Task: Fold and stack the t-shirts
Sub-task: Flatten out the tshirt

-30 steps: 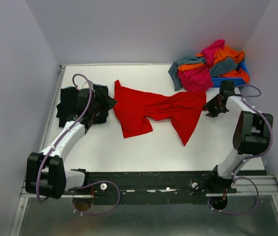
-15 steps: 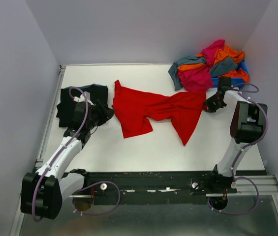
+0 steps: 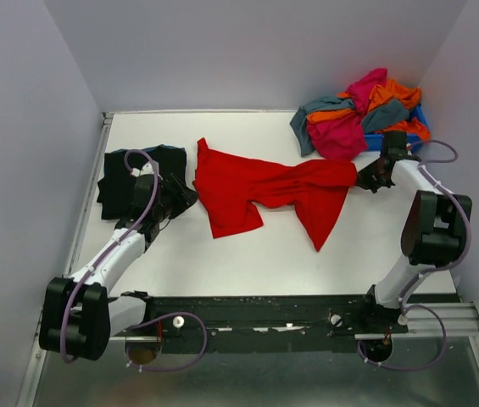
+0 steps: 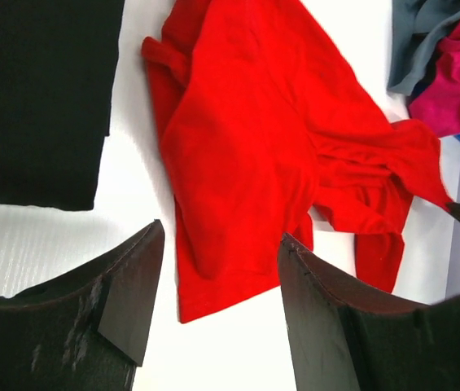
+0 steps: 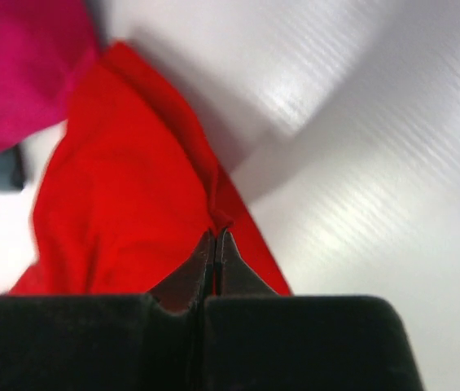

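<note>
Cloth count — one red t-shirt (image 3: pixel 243 186), one black t-shirt (image 3: pixel 117 183), plus a pile of t-shirts.

Top cam: we look down from above & behind the arm bases (image 3: pixel 133 307), far enough back to take in the whole table (image 3: pixel 247 263), w/ the bases at the bottom edge. Left wrist cam: low, mid range, we look out between the left gripper (image 4: pixel 221 236) fingers twd the table's right side. Right wrist cam: v. close, right gripper (image 5: pixel 215 238) tips in the foreground. All 3 views share the red t-shirt (image 3: pixel 247 191). Top & left wrist also share the pile of t-shirts (image 3: pixel 358 114) & the black t-shirt (image 3: pixel 116 182).
</note>
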